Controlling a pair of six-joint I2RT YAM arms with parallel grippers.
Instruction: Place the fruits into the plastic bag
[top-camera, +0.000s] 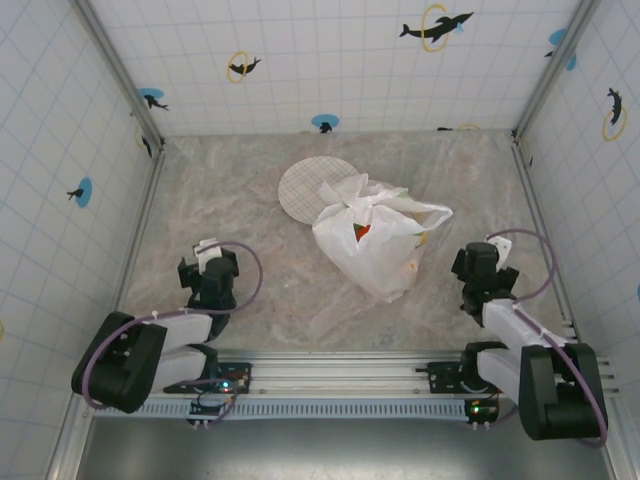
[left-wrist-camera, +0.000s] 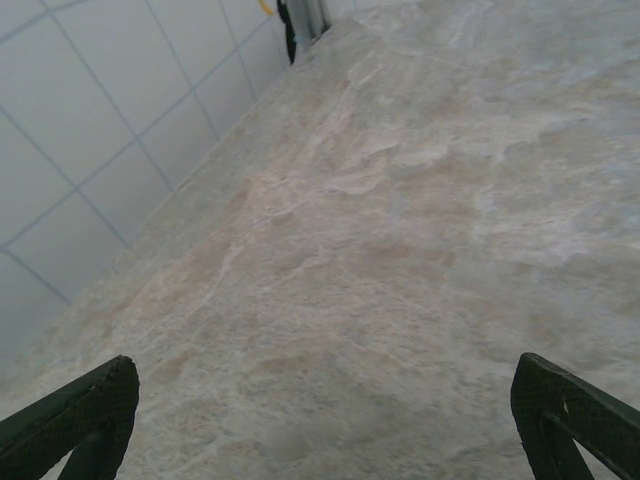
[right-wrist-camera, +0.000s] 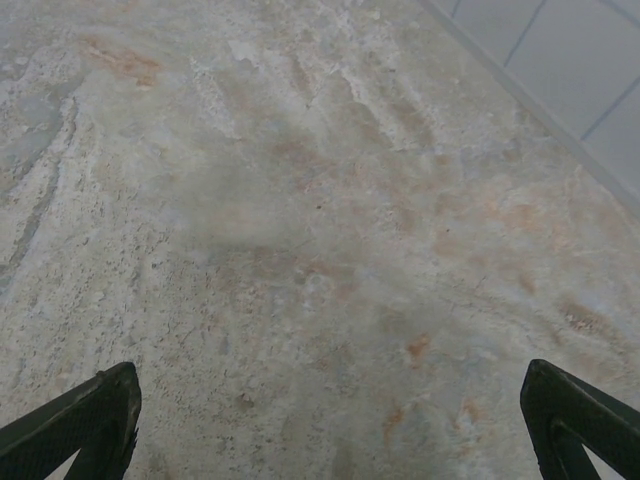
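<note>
Top external: plastic bag (top-camera: 375, 250) lengthwise near-to-far, mouth toward plate (top-camera: 303, 186); left gripper (left-wrist-camera: 325, 368), right gripper (right-wrist-camera: 330, 372) released, empty

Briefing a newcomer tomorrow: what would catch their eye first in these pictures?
The crinkly white plastic bag sits mid-table, bulging, its far edge overlapping the round grid-patterned plate behind it. To either side of it, nearer the arm bases, the left claw and right claw hang wide open over bare table.

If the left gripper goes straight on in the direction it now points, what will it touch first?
Probably the bare table: the open left gripper points down at it, and nothing lies between in the left wrist view. Depth is unclear.
</note>
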